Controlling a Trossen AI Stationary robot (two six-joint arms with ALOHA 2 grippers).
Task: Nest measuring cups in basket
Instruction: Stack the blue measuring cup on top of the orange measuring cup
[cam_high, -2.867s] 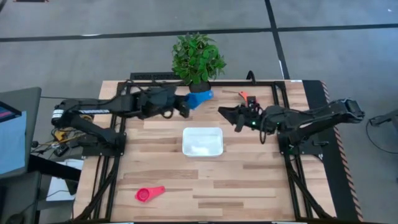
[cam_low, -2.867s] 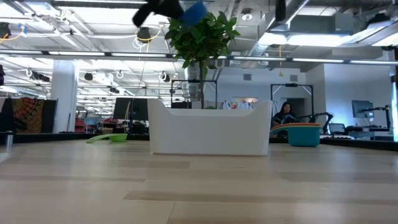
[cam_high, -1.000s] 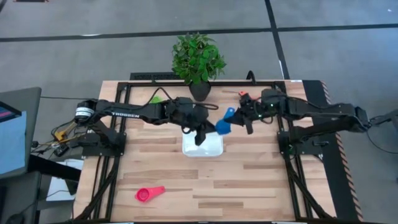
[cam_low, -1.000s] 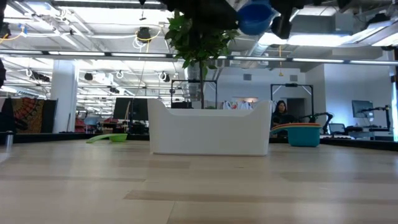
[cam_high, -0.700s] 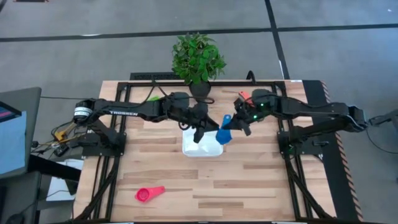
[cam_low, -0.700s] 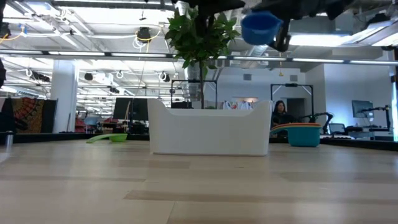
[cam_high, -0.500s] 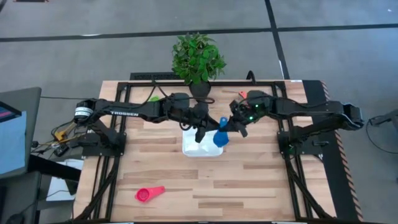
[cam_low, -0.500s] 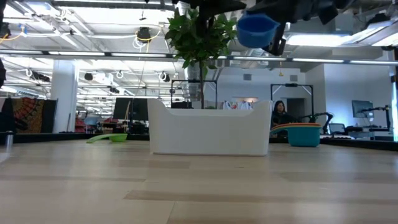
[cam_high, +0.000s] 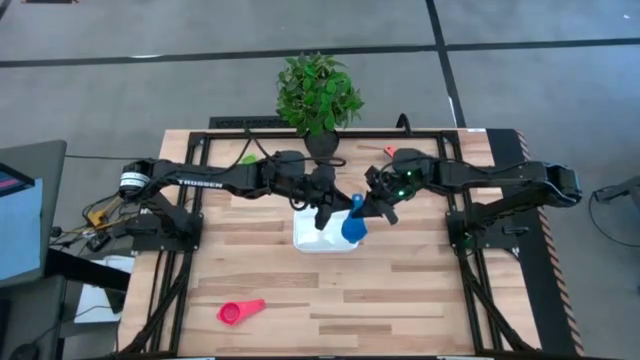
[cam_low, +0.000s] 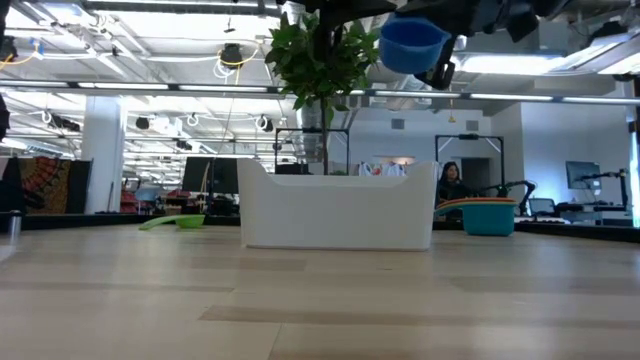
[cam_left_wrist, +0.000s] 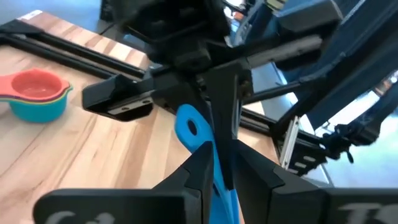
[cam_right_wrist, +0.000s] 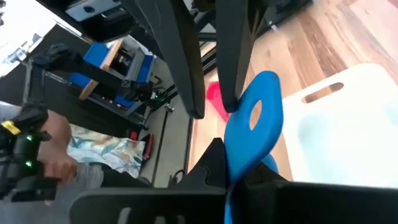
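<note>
A blue measuring cup (cam_high: 350, 229) hangs in the air over the right end of the white basket (cam_high: 308, 236), its bowl upright (cam_low: 411, 45). My right gripper (cam_high: 366, 207) reaches in from the right and is shut on the cup's handle. My left gripper (cam_high: 322, 220) hovers over the basket's middle, just left of the cup. Its fingers are a little apart and touch nothing. A red cup (cam_high: 240, 312) lies near the table's near left corner. A green cup (cam_high: 250, 157) sits at the far left. A stack of teal, yellow and red cups (cam_left_wrist: 37, 94) rests at the far right. My right gripper pinches the blue cup's flat handle (cam_right_wrist: 244, 149) between its two fingers, coming level from the table's right and lying across the handle. The handle's holed end (cam_right_wrist: 256, 116) sticks out past the fingers. The cup is lifted clear, its bowl upright above the basket.
A potted plant (cam_high: 319, 95) stands at the table's far edge, behind the basket. Black frame rails run along the table's left and right sides. Bare wood lies in front of the basket toward the near edge. A person sits in the room beyond the table (cam_low: 458, 180).
My right gripper has carried the blue cup toward the table's near edge. It went from beyond the basket's far right corner to above the basket's right end, and it sank slightly.
</note>
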